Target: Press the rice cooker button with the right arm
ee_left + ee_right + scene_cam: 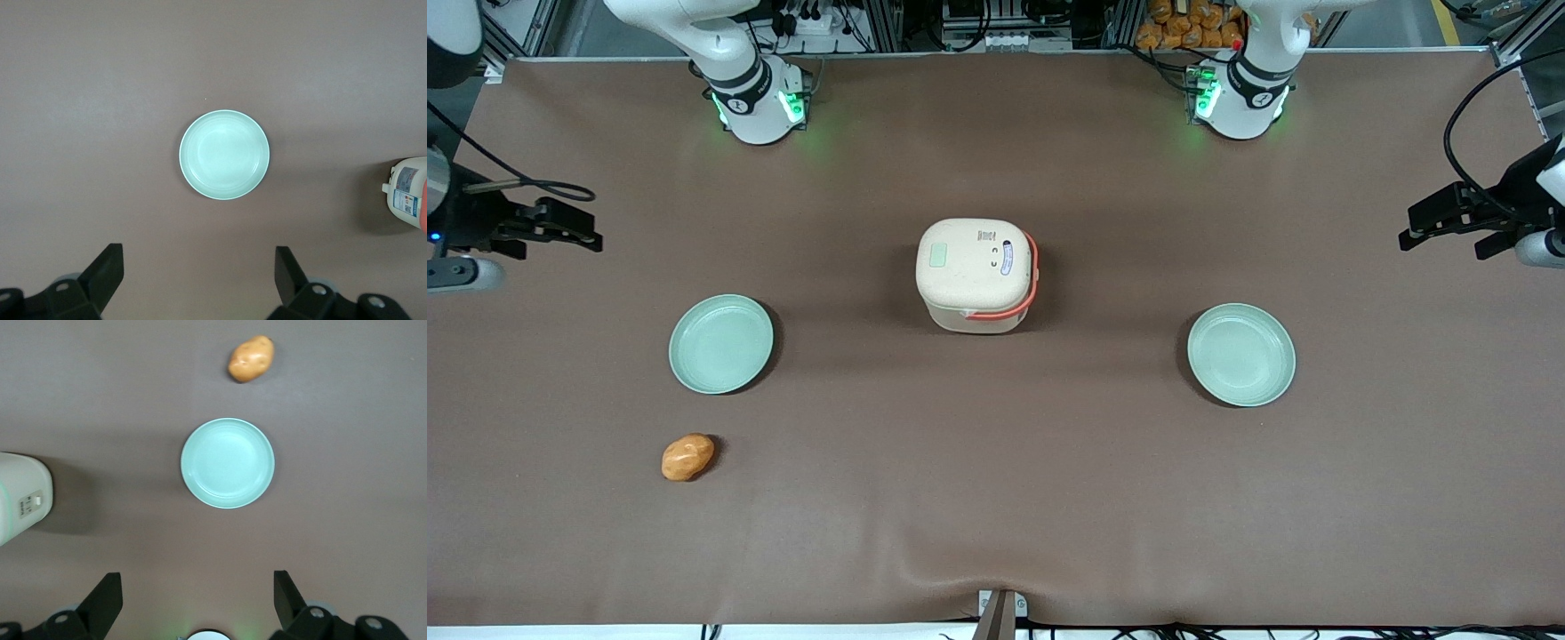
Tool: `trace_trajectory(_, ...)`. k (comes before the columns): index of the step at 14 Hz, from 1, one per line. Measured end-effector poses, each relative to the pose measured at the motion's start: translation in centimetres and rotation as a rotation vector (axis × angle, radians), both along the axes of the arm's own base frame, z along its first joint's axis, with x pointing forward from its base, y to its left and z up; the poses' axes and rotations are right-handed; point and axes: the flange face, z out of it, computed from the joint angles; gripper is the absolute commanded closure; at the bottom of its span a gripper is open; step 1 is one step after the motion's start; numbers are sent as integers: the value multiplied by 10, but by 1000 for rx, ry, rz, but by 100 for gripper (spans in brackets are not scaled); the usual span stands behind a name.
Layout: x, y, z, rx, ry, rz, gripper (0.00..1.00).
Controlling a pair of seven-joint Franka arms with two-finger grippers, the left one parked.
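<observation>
The rice cooker is sitting in the middle of the brown table with its lid closed, and everything else is placed around it. The button is lying flat on top of the lid, on the part facing the working arm's end of the table. The right arm is hanging at that end, well apart from the cooker, and its gripper is hovering above the table with its fingers spread wide and holding nothing. One green plate is resting between the gripper and the cooker, slightly nearer the front camera than the cooker. A potato is lying nearer the camera still. A second plate is sitting toward the parked arm's end.
</observation>
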Motion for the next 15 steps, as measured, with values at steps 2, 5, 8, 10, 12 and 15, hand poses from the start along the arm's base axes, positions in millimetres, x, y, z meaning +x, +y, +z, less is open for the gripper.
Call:
trace_trajectory(2,-1,23,0,48,1,31,0)
trace_trajectory(5,-4,64,0,126,8,85,0)
trace_trajectory(8,2,115,-18,146,-4,147,16)
trace_trajectory(10,8,149,-42,162,12,157,44)
trace_trajectory(12,16,178,-72,200,52,122,60)
trace_trajectory(15,22,222,-111,217,78,76,73)
